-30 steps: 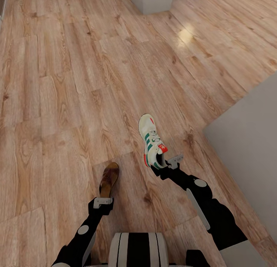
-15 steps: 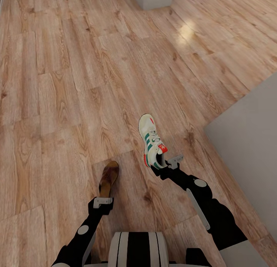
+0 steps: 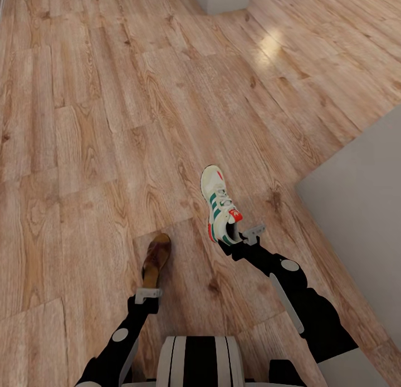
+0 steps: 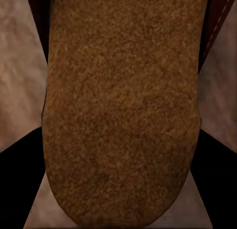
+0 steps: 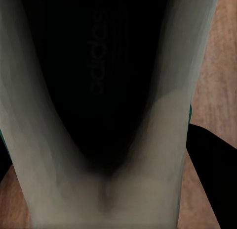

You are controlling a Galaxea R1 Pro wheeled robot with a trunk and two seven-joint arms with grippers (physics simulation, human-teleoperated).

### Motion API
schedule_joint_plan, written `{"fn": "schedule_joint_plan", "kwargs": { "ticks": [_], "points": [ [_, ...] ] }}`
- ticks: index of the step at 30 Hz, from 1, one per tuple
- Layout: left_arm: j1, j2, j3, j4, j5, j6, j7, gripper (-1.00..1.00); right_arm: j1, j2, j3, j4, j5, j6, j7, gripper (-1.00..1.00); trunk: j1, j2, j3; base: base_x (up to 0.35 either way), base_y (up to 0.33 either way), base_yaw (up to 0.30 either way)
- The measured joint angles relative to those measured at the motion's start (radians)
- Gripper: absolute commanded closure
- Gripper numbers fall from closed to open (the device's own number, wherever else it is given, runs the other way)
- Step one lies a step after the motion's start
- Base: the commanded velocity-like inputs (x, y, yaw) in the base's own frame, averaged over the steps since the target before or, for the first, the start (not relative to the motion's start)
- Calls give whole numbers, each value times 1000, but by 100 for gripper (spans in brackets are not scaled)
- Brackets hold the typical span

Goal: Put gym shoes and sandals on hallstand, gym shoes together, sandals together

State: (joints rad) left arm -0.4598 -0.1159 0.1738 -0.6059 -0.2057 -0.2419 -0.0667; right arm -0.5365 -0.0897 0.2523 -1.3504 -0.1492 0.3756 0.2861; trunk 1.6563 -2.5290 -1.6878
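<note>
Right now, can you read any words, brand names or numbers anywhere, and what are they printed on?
"adidas": faint dark lettering inside the sneaker, on its insole, seen in the right wrist view.
Red tag on the sneaker's tongue: too small to read.
Sandal, wooden floor: no writing that I can see.

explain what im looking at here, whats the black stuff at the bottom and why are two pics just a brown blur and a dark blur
The black parts are a simulated robot's two arms, seen from a camera on its head looking down at a wood-plank floor. Each arm ends in a gripping tool. The left tool holds a brown sandal by its heel; the right tool holds a white sneaker with green stripes. The other two pictures come from cameras on the wrists, so close that the sandal's insole and the sneaker's dark opening crowd the lens.
</note>
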Motion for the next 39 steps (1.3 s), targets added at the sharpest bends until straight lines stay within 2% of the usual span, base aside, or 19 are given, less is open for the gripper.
{"fn": "schedule_joint_plan", "kwargs": {
  "ticks": [30, 39],
  "points": [
    [5, 1, 2, -10, 7, -4, 1, 100, 0, 0, 1, 2, 0, -2, 0, 100, 0, 0, 0, 0, 0, 0],
    [5, 1, 2, -12, 7, -3, 1, 100, 0, 0, 1, 4, 0, -2, 0, 100, -4, 2, 35, 0, 0, 0]
  ]
}}
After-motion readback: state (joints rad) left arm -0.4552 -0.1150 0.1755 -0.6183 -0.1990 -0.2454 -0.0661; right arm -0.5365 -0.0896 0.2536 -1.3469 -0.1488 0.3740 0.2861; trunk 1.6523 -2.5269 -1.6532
